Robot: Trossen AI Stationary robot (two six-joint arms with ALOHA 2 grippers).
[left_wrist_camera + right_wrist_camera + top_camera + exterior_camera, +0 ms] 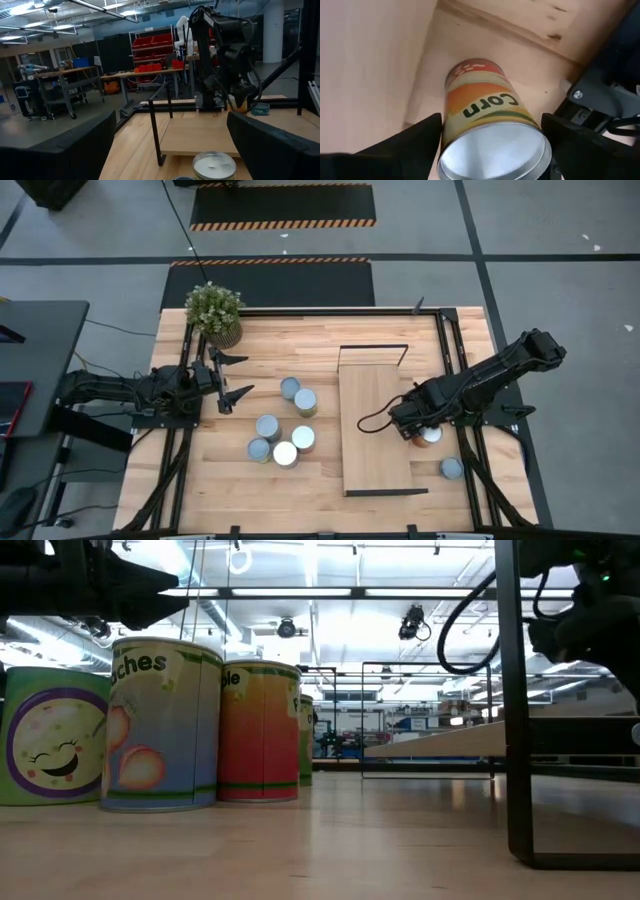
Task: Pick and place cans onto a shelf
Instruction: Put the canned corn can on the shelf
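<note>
Several cans stand upright in a cluster on the table's middle, left of the shelf; the low view shows them close by. Right of the shelf, a can labelled "Corn" stands upright on the tabletop. My right gripper hangs over it, pointing steeply down and open, one finger on either side of the can's top. Another can stands nearer the table's front right. My left gripper waits open at the table's left, level, facing the cluster; one can top shows before it. My right gripper comes down from above with its fingers flanking the corn can's upper wall, close against both sides. I cannot tell whether they touch it. The can stands upright on the table.
A potted plant stands at the far left corner. The shelf's black frame leg rises close in the low view. The right arm's black base frame runs beside the corn can.
</note>
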